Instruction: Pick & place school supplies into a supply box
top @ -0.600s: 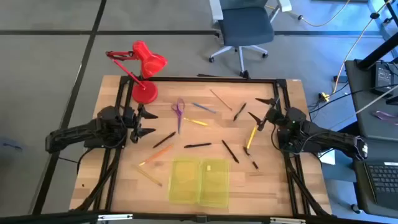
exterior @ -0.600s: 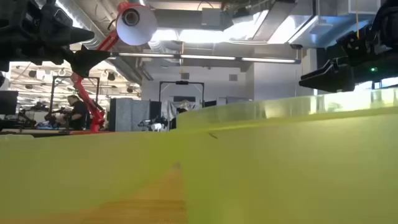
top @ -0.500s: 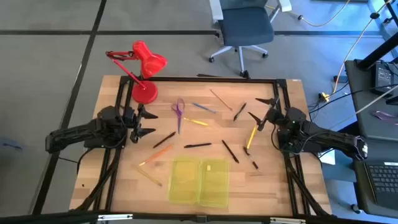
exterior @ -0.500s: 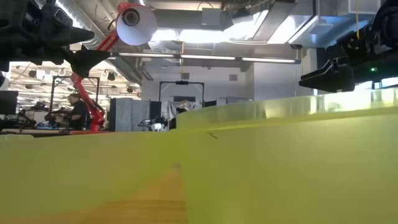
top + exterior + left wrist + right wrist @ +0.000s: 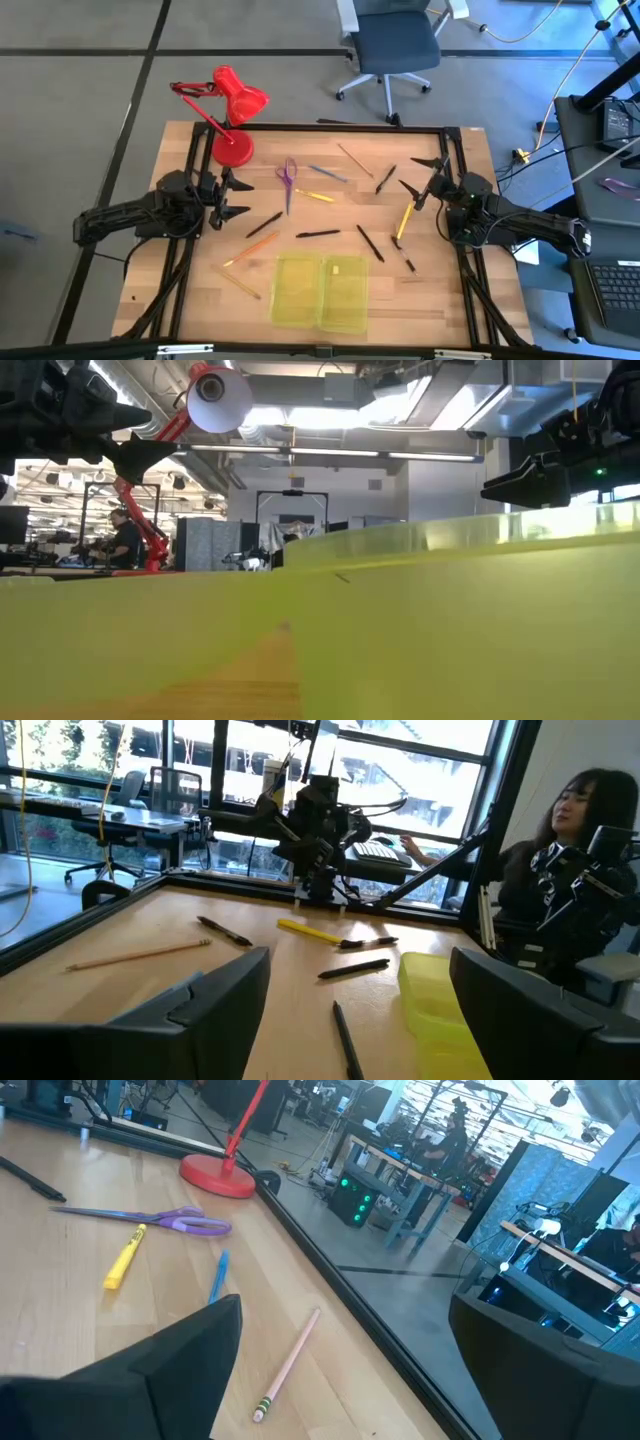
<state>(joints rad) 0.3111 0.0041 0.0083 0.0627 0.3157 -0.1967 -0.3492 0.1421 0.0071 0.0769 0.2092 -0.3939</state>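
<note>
The yellow-green supply box (image 5: 320,292) lies open and flat near the table's near edge, filling the low view (image 5: 400,630). Pens and pencils lie scattered on the wood: a yellow one (image 5: 405,217), black ones (image 5: 318,234) (image 5: 370,243), an orange one (image 5: 260,243), a tan one (image 5: 353,158). Purple scissors (image 5: 288,178) lie toward the far side, also in the right wrist view (image 5: 170,1220). My left gripper (image 5: 233,195) hovers open at the table's left. My right gripper (image 5: 425,178) hovers open at the right, above the table.
A red desk lamp (image 5: 232,112) stands at the far left corner, base (image 5: 215,1175) on the table. A black frame (image 5: 340,128) edges the table. An office chair (image 5: 392,45) stands beyond the far edge. A person (image 5: 570,890) sits beyond the table's right side.
</note>
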